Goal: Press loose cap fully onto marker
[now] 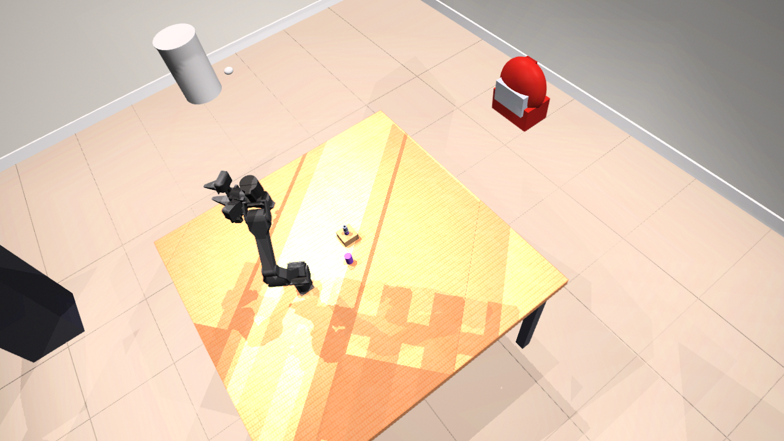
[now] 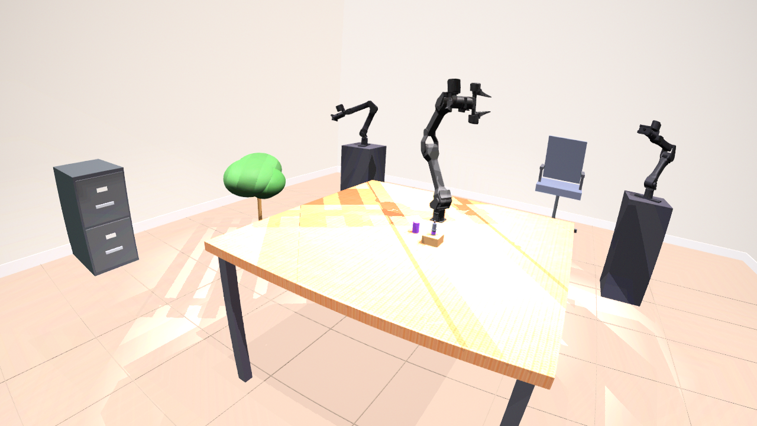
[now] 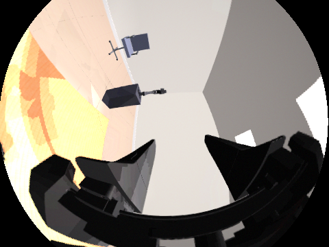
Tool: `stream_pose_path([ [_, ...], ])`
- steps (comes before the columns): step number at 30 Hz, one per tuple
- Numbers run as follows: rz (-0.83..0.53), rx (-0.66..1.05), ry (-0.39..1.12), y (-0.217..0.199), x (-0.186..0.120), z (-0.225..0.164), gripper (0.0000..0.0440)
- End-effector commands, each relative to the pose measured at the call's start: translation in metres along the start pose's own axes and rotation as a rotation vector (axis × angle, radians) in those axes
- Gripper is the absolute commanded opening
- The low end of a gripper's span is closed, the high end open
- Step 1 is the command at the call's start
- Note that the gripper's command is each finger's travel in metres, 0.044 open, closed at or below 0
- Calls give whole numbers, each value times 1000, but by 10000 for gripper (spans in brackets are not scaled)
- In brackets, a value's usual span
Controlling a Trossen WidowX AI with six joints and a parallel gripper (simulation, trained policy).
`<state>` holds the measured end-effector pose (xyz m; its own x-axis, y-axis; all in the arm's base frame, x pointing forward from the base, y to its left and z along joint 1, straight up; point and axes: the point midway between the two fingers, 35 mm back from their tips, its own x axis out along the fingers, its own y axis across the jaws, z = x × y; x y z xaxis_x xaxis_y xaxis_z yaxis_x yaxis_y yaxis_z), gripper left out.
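The dark marker [image 1: 345,229] [image 2: 433,228] stands upright in the tan holder block [image 1: 349,241] [image 2: 432,241] on the table [image 1: 438,219] [image 2: 327,254]. The purple cap [image 1: 348,258] [image 2: 415,227] stands upright on the table beside the block, apart from it and from the marker. My gripper [image 1: 209,192] [image 2: 489,104] [image 3: 180,140] is open and empty, its fingers wide apart. It is raised high above the table, far from the cap and marker, and points away from them. The wrist view shows neither marker nor cap.
The arm's base stands on the table near the cap. Around the table are a filing cabinet [image 2: 100,217], a green tree [image 2: 254,176], an office chair [image 2: 563,161] [image 3: 136,44] and two dark pedestals [image 2: 635,248] [image 2: 363,164] bearing other arms. A white cylinder [image 1: 188,68] and a red object [image 1: 523,82] are beyond the table.
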<state>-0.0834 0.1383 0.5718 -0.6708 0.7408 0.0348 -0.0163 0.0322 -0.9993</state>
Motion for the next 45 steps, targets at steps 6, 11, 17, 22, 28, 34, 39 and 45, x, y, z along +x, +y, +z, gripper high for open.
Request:
stream_pose_path([
  [6,35,46,50,16,0,-15,323],
  [11,54,74,75,25,0,-24,323],
  [17,77,106,106,35,-1,-34,323],
  [22,95,132,133,44,-2,-42,323],
  [28,118,162,166,54,-4,-53,323],
  [34,140,188,201,64,-6,-63,323],
  [39,158,209,230,72,-9,-71,324],
  [45,180,232,265,82,-13,-82,324],
])
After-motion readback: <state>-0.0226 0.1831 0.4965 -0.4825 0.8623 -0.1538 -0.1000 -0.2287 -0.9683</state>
